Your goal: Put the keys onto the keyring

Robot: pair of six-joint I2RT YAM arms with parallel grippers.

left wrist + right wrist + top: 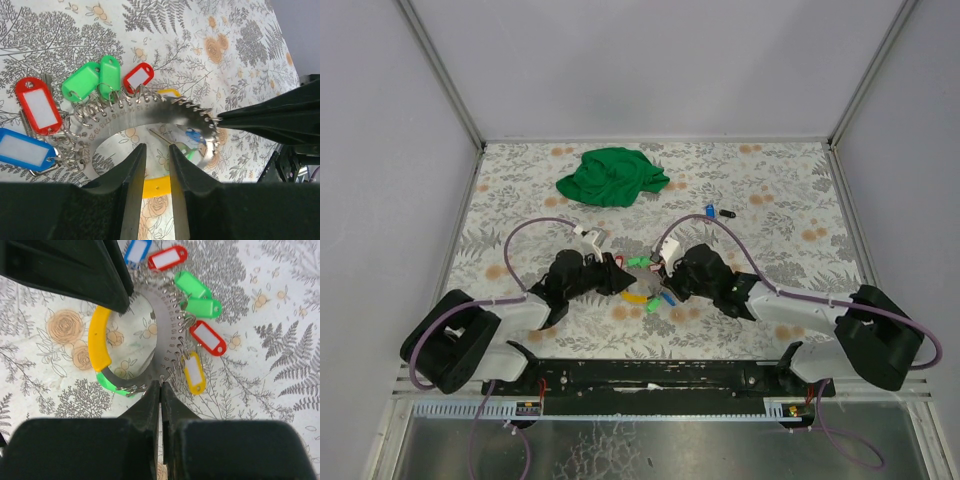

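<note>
Only the top view shows the green cloth (612, 176) far back and one blue key (710, 210) lying alone. Up close, the keyring (150, 117) is mid-table between both arms, and the keys (82, 82) hang on its little hooks. The left gripper (156, 150) hovers over its yellow part. The right gripper (160, 385) pinches its thin metal edge.

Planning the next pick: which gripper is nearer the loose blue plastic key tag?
Right. The right gripper sits below-left of the loose blue key tag; the left gripper is farther left.
</note>
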